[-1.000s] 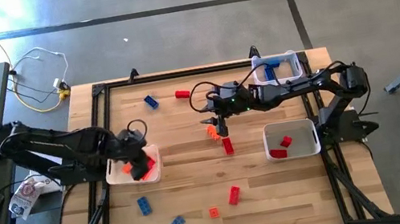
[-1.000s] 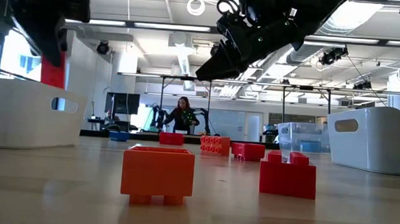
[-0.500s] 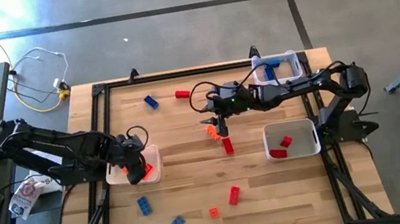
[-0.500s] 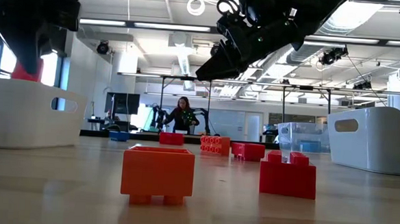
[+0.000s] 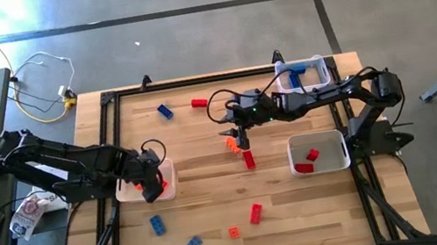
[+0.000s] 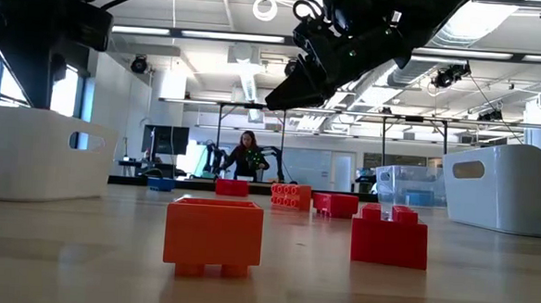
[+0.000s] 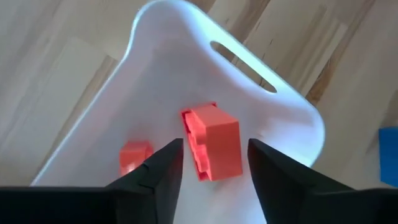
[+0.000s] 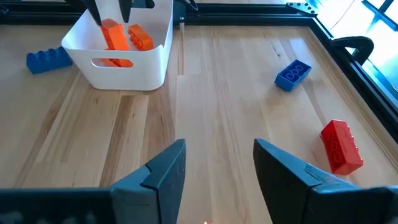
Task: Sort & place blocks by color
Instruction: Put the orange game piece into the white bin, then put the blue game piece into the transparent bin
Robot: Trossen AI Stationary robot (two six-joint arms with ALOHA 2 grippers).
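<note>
Blocks [image 7: 214,140] in white tray [image 7: 280,112] partly hidden behind left tool [image 7: 211,163].

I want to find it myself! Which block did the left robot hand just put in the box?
Look for the white tray at the table's left edge, under the left gripper. Two orange blocks lie inside; it is the bigger orange block, right between the open fingers, not the small orange block beside it.

Left gripper [image 7: 211,163] is reaching low off the left side, fingers apart. Right gripper [image 5: 237,136] hangs mid-table with its fingers spread too.
</note>
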